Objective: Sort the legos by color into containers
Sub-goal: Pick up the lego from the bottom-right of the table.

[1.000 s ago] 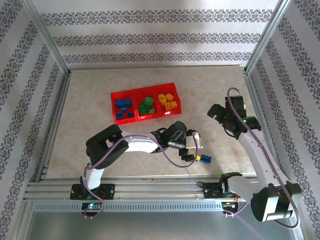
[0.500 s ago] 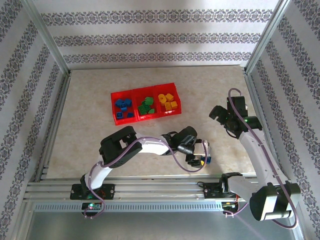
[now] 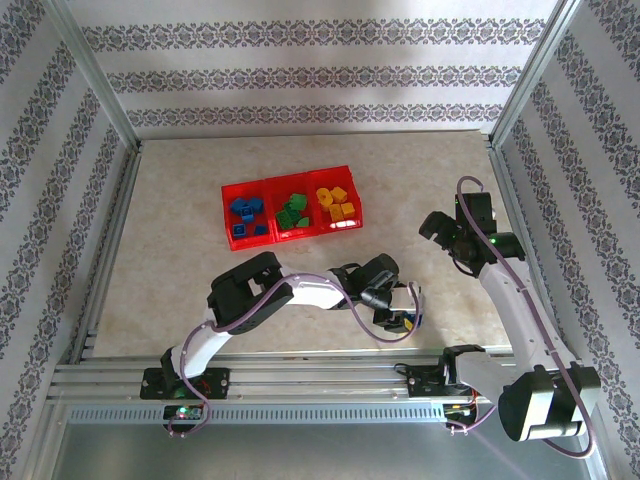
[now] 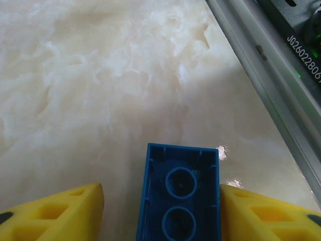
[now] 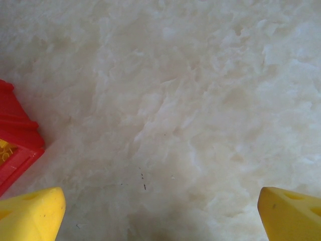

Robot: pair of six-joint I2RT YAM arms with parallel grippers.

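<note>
A blue lego (image 4: pixel 180 196) lies hollow side up on the table near the front edge. My left gripper (image 4: pixel 161 208) straddles it, open: the right finger (image 4: pixel 261 211) touches the brick's side, while a gap remains at the left finger (image 4: pixel 60 213). From above, the left gripper (image 3: pixel 400 316) sits low over that brick. The red tray (image 3: pixel 228 190) holds blue legos (image 3: pixel 247 212), green legos (image 3: pixel 292 212) and yellow legos (image 3: pixel 337 203), one colour per container. My right gripper (image 3: pixel 443 228) hovers open right of the tray, nothing between its fingers (image 5: pixel 30 211).
An aluminium rail (image 4: pixel 271 75) runs along the table's near edge, close to the right of the blue brick. The tray's red corner (image 5: pixel 17 145) is at the left in the right wrist view. Frame posts and patterned walls enclose the table (image 3: pixel 180 290).
My left arm has reached further right and lowered over the blue brick, and its jaws have narrowed around it. The right arm has barely moved.
</note>
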